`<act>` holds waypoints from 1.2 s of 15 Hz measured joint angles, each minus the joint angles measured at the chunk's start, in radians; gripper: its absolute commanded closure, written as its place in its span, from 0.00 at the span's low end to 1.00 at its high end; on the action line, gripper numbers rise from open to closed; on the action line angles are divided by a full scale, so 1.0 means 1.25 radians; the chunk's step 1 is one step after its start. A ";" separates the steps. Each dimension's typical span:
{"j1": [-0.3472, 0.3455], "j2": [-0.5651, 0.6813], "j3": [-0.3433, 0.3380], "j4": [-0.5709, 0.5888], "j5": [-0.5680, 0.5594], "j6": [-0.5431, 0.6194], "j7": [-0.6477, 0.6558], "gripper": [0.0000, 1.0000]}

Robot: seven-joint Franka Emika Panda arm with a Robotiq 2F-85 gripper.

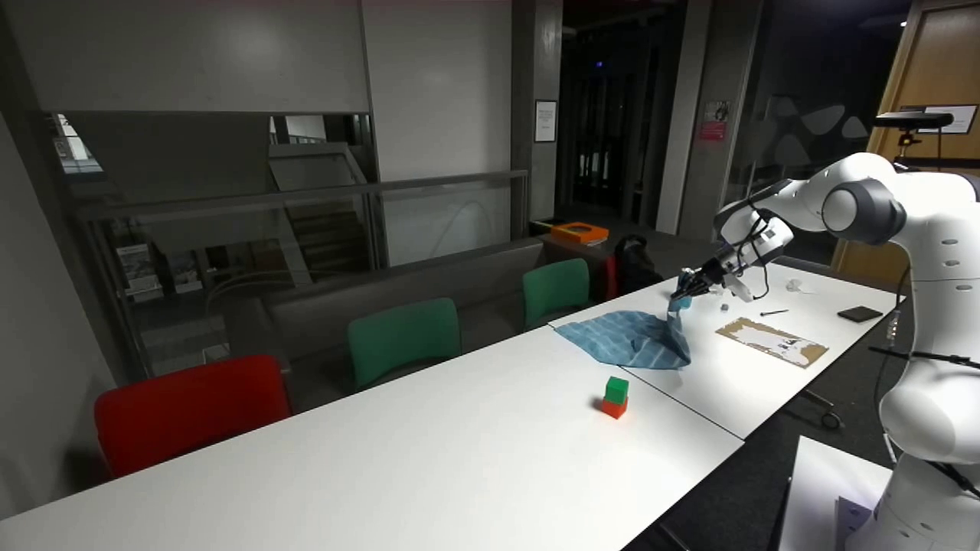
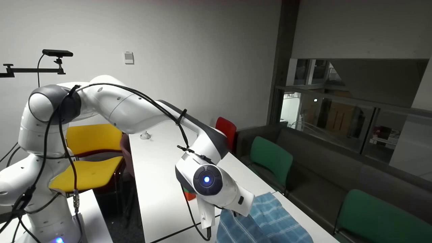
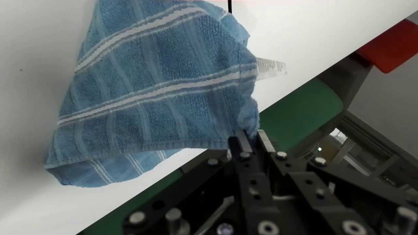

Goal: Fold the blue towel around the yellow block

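Your claw [image 3: 254, 138] has its jaws nearly together — just a thin gap, with a corner of the blue towel [image 3: 153, 81] pinched in it. From that grip the towel spreads up and left across the wrist view, hem running right to the tips, a second layer of cloth peeking out below the hem. White printed tag [image 3: 271, 68] pokes past the towel's side edge, near the pinched corner. In an exterior view you get the held corner up off the white table [image 1: 429, 444], cloth hanging below the claw, the rest lying wrinkled on the tabletop by the seam [image 1: 681, 402]. Yellow block — you can't make it out in any view. Close to the claw, on the table: small gray piece [image 1: 724, 308], thin dark stick [image 1: 773, 312], brown-and-white board [image 1: 769, 342] lying flat. Farther off, a pale crumpled bit [image 1: 796, 285], too small to name, and a dark flat item [image 1: 860, 314] near the table edge. Green-and-red block [image 1: 615, 396] stands across the seam, apart from the towel and well away from your claw. Beyond the table you have green chairs [image 1: 406, 337], a red chair [image 1: 191, 409], a dark couch [image 2: 320, 179] behind the green ones, and an orange box [image 1: 565, 235] farther back. A yellow chair [image 2: 94, 140] shows behind your arm [image 2: 121, 109] in an exterior view.
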 measured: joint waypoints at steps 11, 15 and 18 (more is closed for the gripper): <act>0.010 0.006 -0.038 0.021 -0.001 -0.064 0.023 0.98; 0.010 0.008 -0.052 0.027 -0.001 -0.082 0.029 0.98; 0.010 0.009 -0.054 0.027 0.012 -0.062 0.031 0.98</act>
